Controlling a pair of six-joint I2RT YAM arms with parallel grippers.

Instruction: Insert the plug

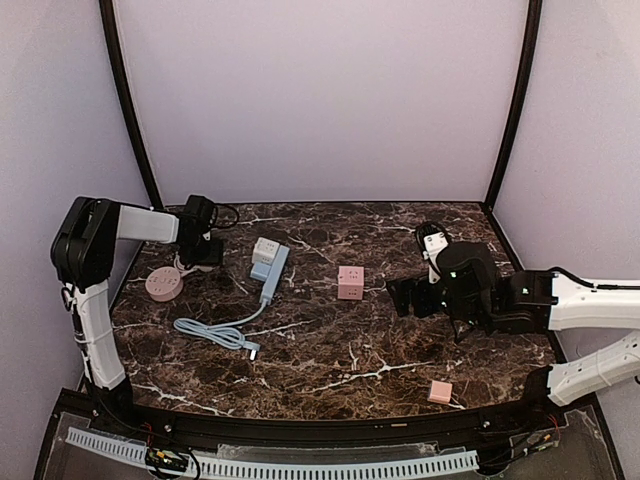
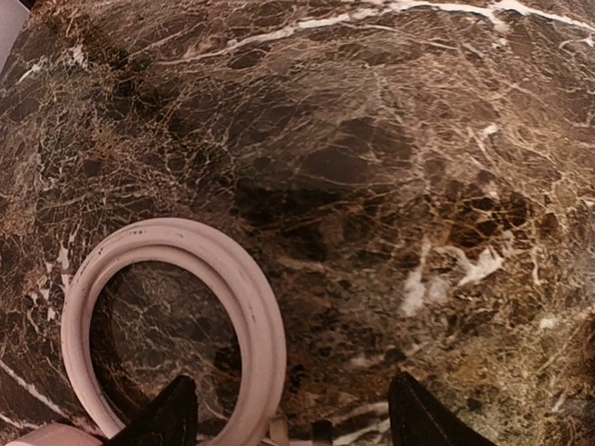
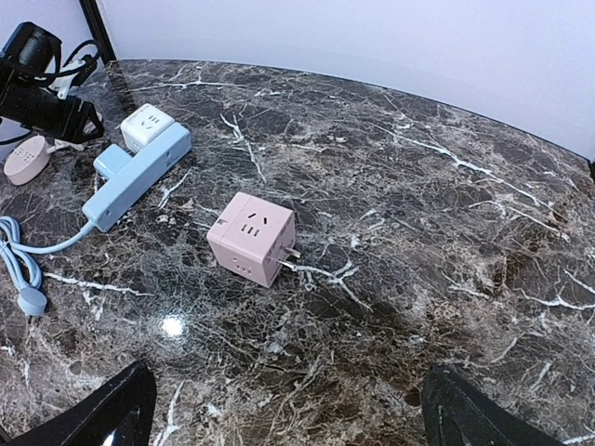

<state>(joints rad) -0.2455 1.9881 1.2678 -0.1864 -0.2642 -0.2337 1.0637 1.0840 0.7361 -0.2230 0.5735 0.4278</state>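
Note:
A pink cube adapter lies on the marble table with its metal prongs pointing right; in the right wrist view it sits ahead of my right gripper. My right gripper is open and empty, its jaws wide apart, to the right of the cube and apart from it. A blue power strip with a white cube on its far end lies left of centre. My left gripper is open and empty, low over a pale pink loop.
The strip's blue cable coils toward the front and ends in a plug. A round pink socket lies at the far left. A small pink block sits near the front edge. Purple walls enclose the table.

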